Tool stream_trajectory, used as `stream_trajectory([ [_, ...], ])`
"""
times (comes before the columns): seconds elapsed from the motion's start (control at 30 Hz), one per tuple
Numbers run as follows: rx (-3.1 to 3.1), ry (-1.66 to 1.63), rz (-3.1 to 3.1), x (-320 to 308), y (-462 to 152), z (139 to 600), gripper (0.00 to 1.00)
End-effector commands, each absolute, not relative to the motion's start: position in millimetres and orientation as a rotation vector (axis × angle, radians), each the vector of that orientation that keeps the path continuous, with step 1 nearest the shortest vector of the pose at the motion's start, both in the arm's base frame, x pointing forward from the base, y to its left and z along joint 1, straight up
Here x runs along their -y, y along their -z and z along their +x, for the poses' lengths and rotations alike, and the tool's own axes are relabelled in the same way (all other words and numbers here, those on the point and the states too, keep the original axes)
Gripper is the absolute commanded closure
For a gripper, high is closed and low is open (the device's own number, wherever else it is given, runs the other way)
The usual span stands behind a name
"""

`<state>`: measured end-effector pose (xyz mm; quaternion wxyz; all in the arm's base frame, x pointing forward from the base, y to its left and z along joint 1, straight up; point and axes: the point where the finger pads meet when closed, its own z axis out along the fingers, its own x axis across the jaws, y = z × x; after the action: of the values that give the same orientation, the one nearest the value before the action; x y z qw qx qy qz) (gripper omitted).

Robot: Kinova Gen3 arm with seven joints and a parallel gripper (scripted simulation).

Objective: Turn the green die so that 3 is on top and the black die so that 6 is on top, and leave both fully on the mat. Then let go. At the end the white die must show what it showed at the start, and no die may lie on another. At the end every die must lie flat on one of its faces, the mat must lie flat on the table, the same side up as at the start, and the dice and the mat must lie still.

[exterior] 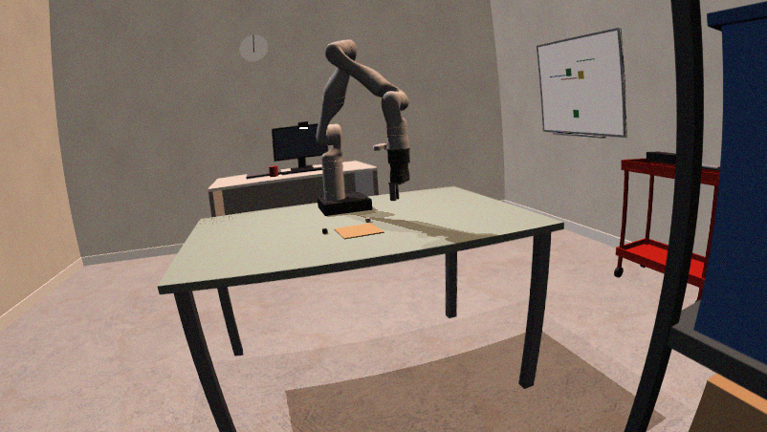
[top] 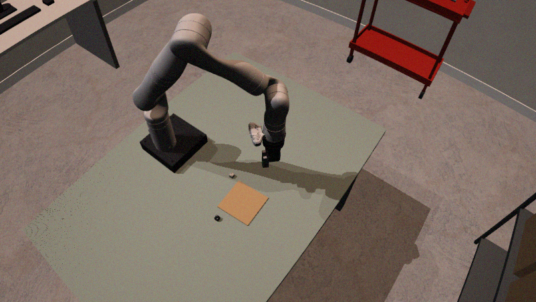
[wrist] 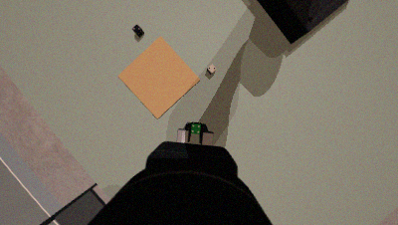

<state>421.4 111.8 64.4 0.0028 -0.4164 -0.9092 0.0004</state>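
My gripper is shut on the green die, held in the air above the table, behind the orange mat. The green die shows only in the wrist view, between the fingertips. The black die lies on the table just off the mat's left corner. The white die lies on the table behind the mat, between it and the gripper. Nothing lies on the mat.
The arm's black base stands at the back of the green table. A red cart stands off to the right on the floor.
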Motion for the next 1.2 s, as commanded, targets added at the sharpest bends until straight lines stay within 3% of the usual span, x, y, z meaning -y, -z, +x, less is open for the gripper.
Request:
stream_trajectory([
  [0.0,2.851,0.002,-1.306,-110.8,-64.7,422.9,0.66],
  [1.17,2.905,0.076,-1.235,-110.5,-64.7,427.0,0.66],
])
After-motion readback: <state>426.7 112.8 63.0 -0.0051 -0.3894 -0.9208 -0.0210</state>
